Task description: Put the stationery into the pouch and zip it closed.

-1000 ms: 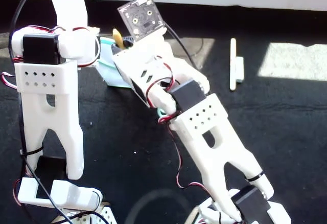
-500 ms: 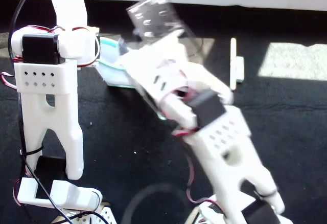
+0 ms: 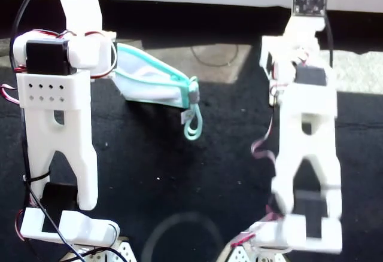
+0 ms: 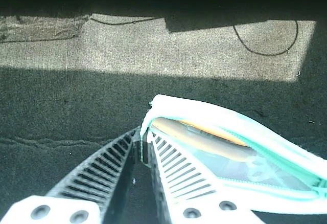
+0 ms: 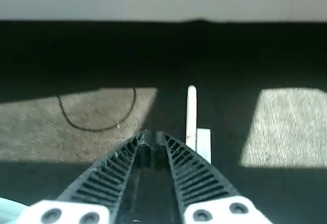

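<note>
The left pincer [image 4: 143, 136] is clamped on one end of the pouch [image 4: 214, 115], whose open mouth stretches away from the fingertips to one side. An orange-yellow thing [image 4: 202, 132] lies inside, too covered to name. At the pouch's far end a teal loop [image 3: 192, 124] dangles in the air. The right pincer [image 5: 152, 138] is closed on nothing. Just past its tip lie a white stick [image 5: 191, 109] and a small white block [image 5: 203, 141], their near ends hidden behind a finger.
</note>
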Controlling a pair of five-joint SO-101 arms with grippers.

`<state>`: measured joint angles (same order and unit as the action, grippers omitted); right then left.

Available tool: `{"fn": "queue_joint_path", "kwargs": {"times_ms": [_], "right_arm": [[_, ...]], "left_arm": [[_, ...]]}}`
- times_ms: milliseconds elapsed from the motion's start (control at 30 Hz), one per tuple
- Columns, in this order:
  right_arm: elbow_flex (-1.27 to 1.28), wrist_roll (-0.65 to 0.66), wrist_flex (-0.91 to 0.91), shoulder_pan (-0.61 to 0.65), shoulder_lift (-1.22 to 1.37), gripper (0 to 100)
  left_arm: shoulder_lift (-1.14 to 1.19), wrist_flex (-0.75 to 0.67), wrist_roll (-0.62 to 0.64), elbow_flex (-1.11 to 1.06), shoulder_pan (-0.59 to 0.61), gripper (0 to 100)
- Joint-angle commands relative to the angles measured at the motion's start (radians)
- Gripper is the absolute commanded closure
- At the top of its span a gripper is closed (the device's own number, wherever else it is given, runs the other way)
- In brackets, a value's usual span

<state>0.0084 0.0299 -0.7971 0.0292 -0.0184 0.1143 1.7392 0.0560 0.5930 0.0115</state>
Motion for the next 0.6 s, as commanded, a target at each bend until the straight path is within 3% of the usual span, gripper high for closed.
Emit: {"fn": "queue_joint_path", "kwargs": {"times_ms": [0, 100, 400, 567], "right_arm": [[-0.180, -0.006, -0.036, -0.035, 0.245, 86.8], [-0.383, -0.006, -0.117, -0.038, 0.450, 83.7], [-1.153, -0.002, -0.122, -0.062, 1.020, 85.8], [-1.388, -0.002, -0.127, -0.074, 1.257, 85.8]], "left_arm": [[0.047, 0.015, 0.003, -0.010, -0.008, 99], [0.044, 0.015, 0.003, -0.010, 0.012, 99], [0.045, 0.015, 0.003, -0.010, 0.007, 99], [0.047, 0.015, 0.003, -0.010, 0.010, 99]]}}
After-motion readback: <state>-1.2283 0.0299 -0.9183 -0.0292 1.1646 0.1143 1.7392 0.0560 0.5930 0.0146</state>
